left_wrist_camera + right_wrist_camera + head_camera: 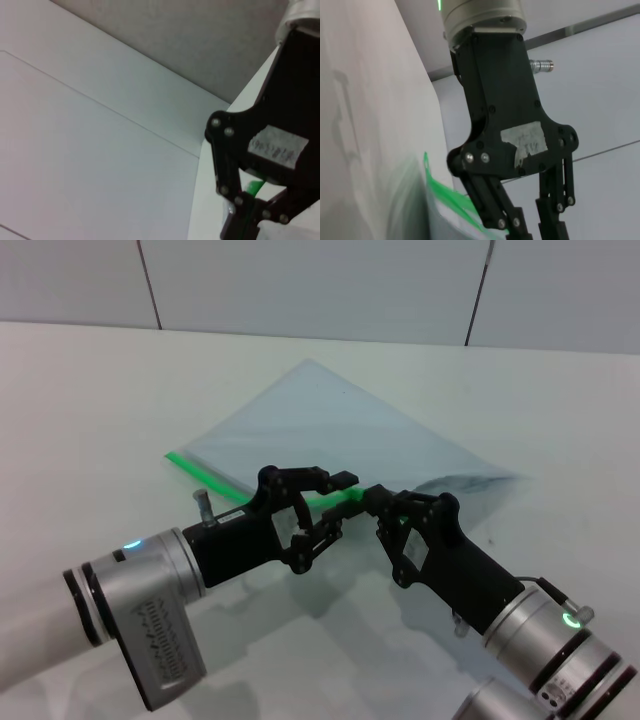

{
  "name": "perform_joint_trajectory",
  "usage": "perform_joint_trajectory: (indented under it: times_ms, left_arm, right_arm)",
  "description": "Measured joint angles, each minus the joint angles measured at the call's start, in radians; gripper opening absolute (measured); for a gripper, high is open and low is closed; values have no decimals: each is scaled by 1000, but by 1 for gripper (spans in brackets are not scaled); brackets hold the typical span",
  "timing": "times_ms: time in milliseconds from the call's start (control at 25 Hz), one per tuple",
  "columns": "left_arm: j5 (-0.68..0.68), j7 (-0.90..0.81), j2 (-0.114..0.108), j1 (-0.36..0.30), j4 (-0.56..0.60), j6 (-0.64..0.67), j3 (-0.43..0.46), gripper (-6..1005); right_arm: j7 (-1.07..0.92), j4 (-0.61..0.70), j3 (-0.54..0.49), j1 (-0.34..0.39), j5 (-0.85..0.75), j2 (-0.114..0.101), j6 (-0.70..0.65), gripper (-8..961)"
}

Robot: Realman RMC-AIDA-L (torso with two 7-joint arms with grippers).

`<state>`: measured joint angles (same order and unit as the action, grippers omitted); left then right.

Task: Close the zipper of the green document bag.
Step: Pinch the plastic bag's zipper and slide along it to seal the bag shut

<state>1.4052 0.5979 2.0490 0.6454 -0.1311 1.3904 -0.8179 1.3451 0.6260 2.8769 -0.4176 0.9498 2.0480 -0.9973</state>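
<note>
White table (90, 400) carrying green document bag (330, 435); left gripper (345, 492) part open around zipper and right gripper (383, 502), fingers nearly closed, apparently pinching it (205, 473), likely bracing for pulling.

bag (330, 425): translucent pale blue-grey | zipper (215, 478): bright green | table (90, 410): white

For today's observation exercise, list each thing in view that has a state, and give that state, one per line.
green document bag: lying partly on the table, its green edge held up off it, toward the robot.
zipper: both grippers at its middle; cannot tell how far closed.
left gripper: on the zipper.
right gripper: on the zipper.
</note>
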Motion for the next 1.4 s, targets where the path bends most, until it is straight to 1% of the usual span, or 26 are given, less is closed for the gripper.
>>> perform_joint_trajectory:
  times_ms: [240,1360,1400]
  left_arm:
    - [0,0,1,3,-20,1,-1,272]
    - [-3,26,-3,0,-13,1,5,267]
    - [-3,26,-3,1,-13,1,4,213]
  right_arm:
    - [0,0,-1,-2,7,0,-5,18]
    - [0,0,1,3,-14,0,0,18]
    - [0,0,1,3,-14,0,0,18]
